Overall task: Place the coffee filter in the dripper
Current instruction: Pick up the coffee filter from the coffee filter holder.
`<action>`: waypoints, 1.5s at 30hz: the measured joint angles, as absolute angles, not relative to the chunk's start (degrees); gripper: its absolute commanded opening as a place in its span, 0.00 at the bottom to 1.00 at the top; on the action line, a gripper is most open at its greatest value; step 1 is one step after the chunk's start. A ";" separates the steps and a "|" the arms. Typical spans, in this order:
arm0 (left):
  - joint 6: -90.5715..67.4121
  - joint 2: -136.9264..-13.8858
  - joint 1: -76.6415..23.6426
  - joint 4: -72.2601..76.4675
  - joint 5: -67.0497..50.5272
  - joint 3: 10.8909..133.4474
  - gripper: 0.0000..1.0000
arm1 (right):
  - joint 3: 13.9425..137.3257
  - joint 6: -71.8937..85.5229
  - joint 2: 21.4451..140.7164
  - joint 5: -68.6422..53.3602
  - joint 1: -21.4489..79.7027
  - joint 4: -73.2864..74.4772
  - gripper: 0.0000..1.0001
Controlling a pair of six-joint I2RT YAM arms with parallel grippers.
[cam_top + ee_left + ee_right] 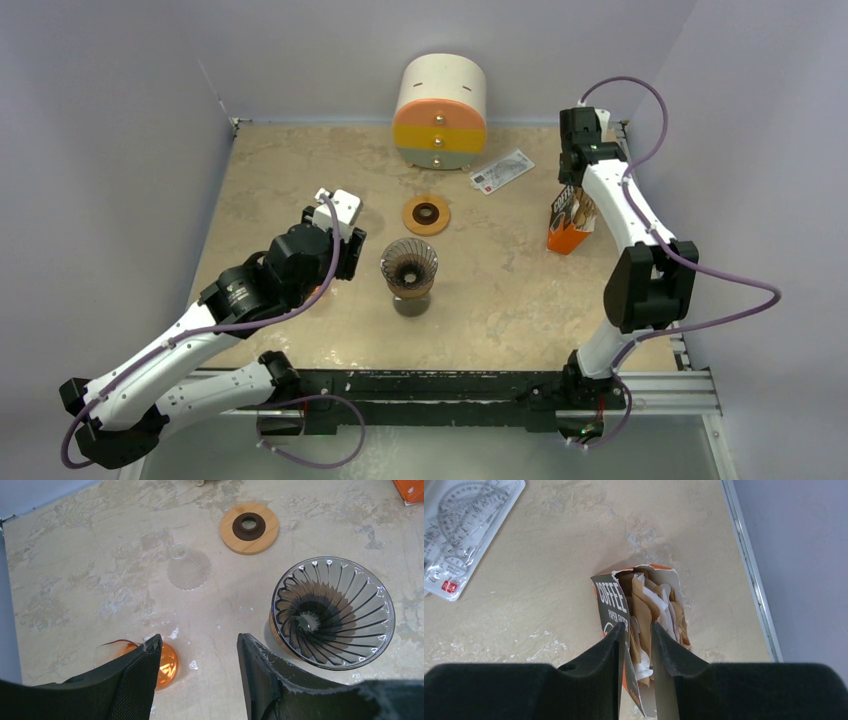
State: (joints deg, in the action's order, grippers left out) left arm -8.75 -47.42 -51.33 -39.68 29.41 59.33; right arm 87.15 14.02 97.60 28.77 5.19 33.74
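coffee filter loose inside its box, well right of the dripper

the coffee filter (641,605) is a brown paper standing in an orange filter box (568,225), packed among other brown and white papers; how many, i cannot tell. the right gripper (637,625) hangs just above the box's torn top. its jaws are drawn narrow but still a little open above that brown paper, with the printed box wall below the left finger.

the glass dripper (409,268) stands upright near the middle of the table (500,320). the box is to the dripper's right and a little behind it, near the metal rail (749,580) at the table's right edge, with the wall just past it. bare tabletop runs between the dripper and the box, and from the dripper forward to the near edge.

the left gripper (200,640) hangs just left of the dripper, apart from it. its jaws are released and wide, with mostly tabletop showing between them.

counted: one dripper and one filter box. one wooden ring (426,214) lies flat just behind the dripper. one round drawer unit (440,112) with three drawers stands well behind it at the back wall. one protractor packet (502,171) lies behind and to the right. a clear ribbed cone (189,570) shows to the dripper's left, whether glass or a patch of light i cannot tell.
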 measured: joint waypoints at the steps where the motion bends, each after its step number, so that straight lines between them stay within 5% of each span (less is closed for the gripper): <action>1: -8.75 -47.42 -51.33 -39.68 29.41 59.33 0.56 | 87.15 14.02 97.38 28.75 5.17 33.74 0.29; 45: -8.75 -47.53 -51.33 -39.46 29.41 59.33 0.56 | 86.85 14.11 96.49 28.21 4.36 33.34 0.28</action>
State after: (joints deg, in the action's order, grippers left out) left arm -8.75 -47.53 -51.33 -39.46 29.41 59.33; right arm 86.85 14.11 96.49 28.21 4.36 33.34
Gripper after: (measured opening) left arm 0.555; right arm 0.286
